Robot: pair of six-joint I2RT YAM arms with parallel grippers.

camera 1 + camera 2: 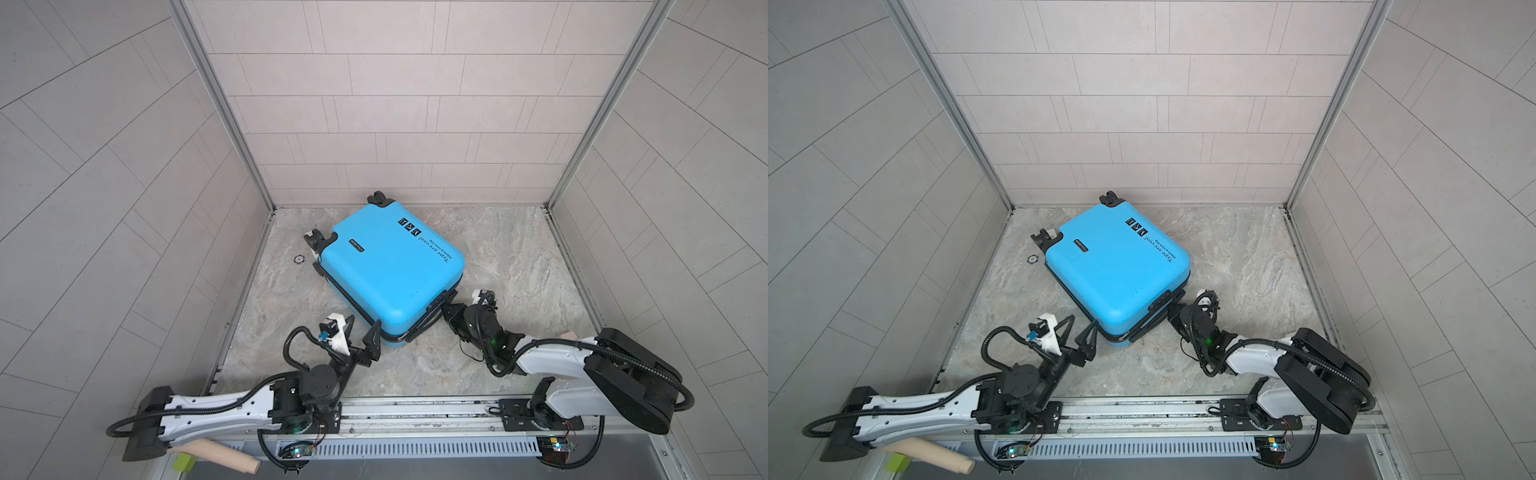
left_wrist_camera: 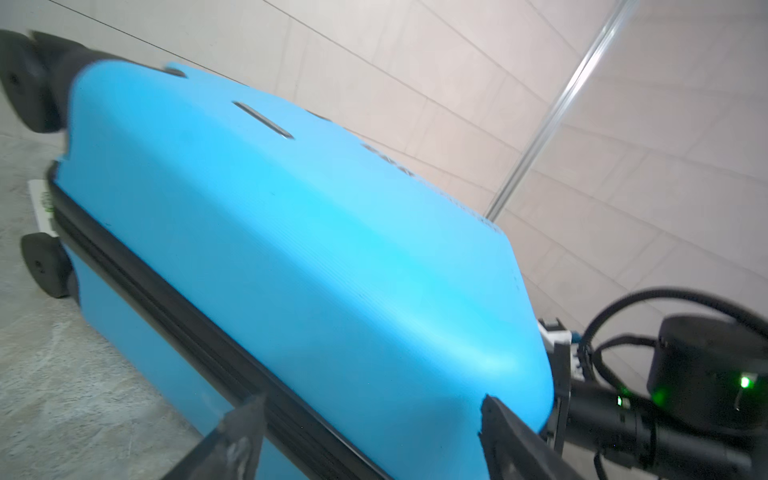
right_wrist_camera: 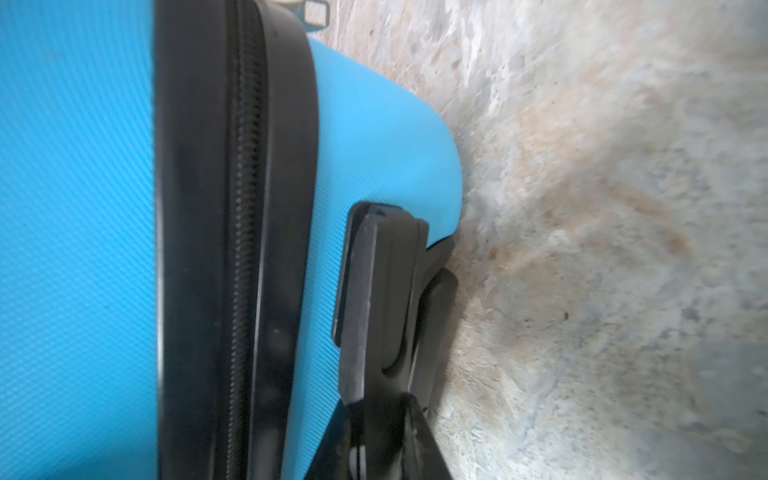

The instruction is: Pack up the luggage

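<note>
Blue luggage (image 1: 386, 270) lies shut and flat on the marbled worktop (image 1: 519, 257), its contents hidden. The left tool (image 1: 360, 334) gapes wide at its near corner; the right tool (image 1: 449, 309) pinches its black handle (image 3: 374, 291).

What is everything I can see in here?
suitcase: one, bright blue, closed, flat on the table's middle
handle: one, black, suitcase's near end
wheels: three seen, black, suitcase's far end
disc: one, grey-white, table, left of the wheels
sheet: one, white, green print, by the wheels
dowel: one, beige, front-left edge
block: one, green, beside the dowel
table: one, grey marbled
walls: three, pale tiled
left arm: white-black, jaws open by the suitcase's near corner
right arm: white-black, jaws shut on the handle
</note>
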